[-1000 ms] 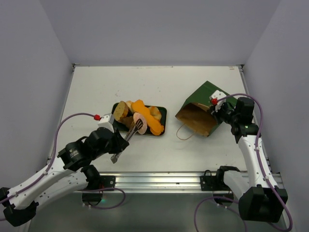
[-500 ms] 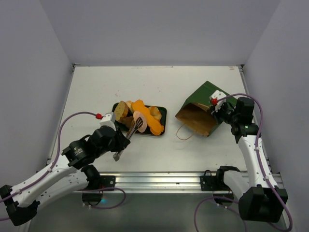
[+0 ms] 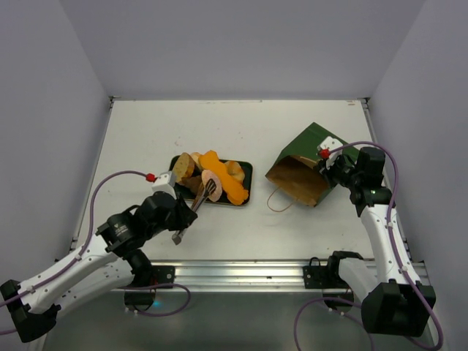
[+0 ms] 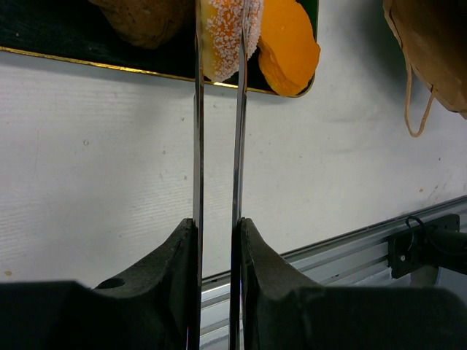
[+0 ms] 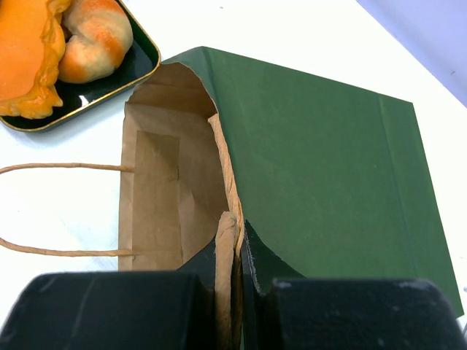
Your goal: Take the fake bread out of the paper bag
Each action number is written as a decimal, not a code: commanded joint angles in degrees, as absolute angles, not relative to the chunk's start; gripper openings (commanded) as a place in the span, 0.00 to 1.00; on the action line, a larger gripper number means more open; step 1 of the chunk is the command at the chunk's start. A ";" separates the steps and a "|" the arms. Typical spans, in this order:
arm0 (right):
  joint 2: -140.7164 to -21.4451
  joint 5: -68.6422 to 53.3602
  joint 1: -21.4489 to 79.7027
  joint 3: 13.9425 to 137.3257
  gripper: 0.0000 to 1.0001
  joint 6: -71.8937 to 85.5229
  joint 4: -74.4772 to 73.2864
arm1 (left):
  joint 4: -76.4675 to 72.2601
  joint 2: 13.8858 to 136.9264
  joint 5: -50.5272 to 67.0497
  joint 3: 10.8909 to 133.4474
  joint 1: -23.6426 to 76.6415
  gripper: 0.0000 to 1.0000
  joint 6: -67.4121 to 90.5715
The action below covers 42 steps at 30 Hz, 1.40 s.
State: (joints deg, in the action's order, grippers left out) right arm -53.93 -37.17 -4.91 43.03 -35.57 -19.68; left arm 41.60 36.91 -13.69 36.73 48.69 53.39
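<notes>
On the white matte desk (image 3: 146,131), near centre, sits a dark rectangular tray (image 3: 246,171) with a thin gold rim. The fake bread (image 3: 196,167) is piled on it: a long smooth orange stick (image 3: 219,172), a round tan-brown bun (image 4: 142,18) with a rough crust, a pinkish roll (image 4: 222,36) with a grainy sugared coat and a glossy twisted tan roll (image 5: 95,36). The left tool (image 4: 217,240) is at 7 o'clock of the tray, its black rubbery fingers (image 4: 179,262) clamped on thin flat metal tongs (image 4: 198,131). The two shiny blades run parallel toward 1 o'clock up to the sugared roll. Their tips are cut off at the frame edge in the left wrist view, so whether they pinch the roll cannot be told. The paper bag (image 3: 311,146) is at 3 o'clock of the tray and apart from it. It is tipped over on the desk, with its mouth facing 7 o'clock. It is flat dark green outside and creased brown kraft inside, with a folded patch showing at the bottom. One thin twisted string handle (image 5: 66,167) loops out onto the desk at the mouth. The right tool (image 5: 235,240) is at the bag's 4 o'clock side, closed tight on the upper rim, with the crumpled kraft edge sandwiched between its dark fingers (image 5: 257,262). A ribbed aluminium rail (image 3: 241,270) runs along the desk's 6 o'clock edge.
</notes>
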 commanded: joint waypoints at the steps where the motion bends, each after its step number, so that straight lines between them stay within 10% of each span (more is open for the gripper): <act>1: -53.09 -39.02 -5.19 42.89 0.00 -35.68 -18.11 | 39.11 35.86 -14.59 36.56 48.16 0.15 53.61; 13: -53.09 -39.20 -5.19 42.80 0.00 -35.77 -18.19 | 40.87 35.16 -14.85 37.35 48.16 0.41 55.02; 42: -53.00 -39.46 -5.19 42.89 0.00 -36.03 -18.37 | 43.42 34.19 -16.43 38.14 48.16 0.53 55.90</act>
State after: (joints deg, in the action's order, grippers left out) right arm -53.93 -37.50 -4.91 42.81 -35.59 -19.70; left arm 43.92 34.26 -14.28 36.73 48.49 54.96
